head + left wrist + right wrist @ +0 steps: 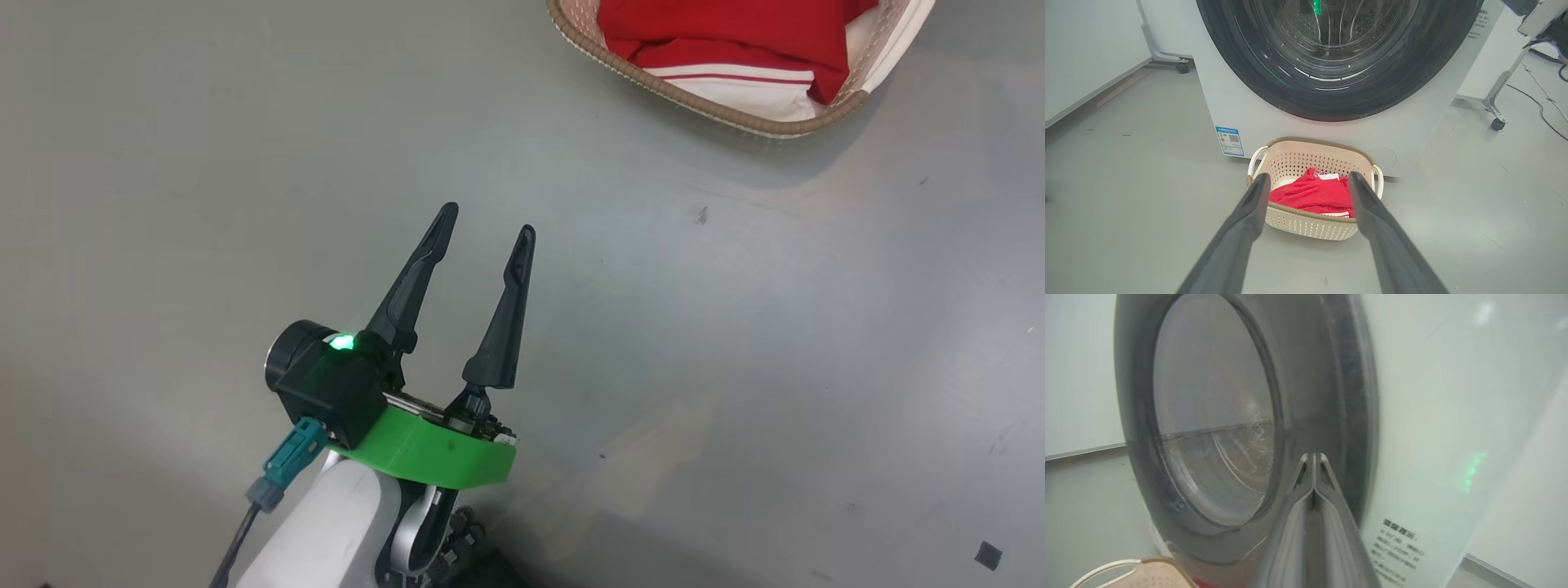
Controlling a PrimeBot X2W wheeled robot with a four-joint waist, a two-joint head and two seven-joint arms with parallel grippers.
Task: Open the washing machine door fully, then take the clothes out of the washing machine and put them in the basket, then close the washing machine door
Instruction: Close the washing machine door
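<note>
The washing machine (1257, 118) stands white in front of me, and its round black door (1274, 81) lies flat against the front. On the floor before it sits the cream basket (1310, 226) with red clothes (1310, 194) inside. The head view shows the basket (735, 114) and the clothes (718, 33) at the top right. My left gripper (487, 222) hangs open and empty above the floor, well short of the basket; in its own view the left gripper (1308, 176) points at the basket. My right gripper (1313, 455) is shut on nothing, its tips close before the door's black rim (1347, 416).
A blue label (1229, 141) marks the machine's lower left corner. Wheeled stand legs (1494, 110) and loose cables (1543, 106) lie to the right of the machine, and another castor (1182, 67) stands at its left beside a white panel (1086, 61). Grey floor (775, 367) surrounds the basket.
</note>
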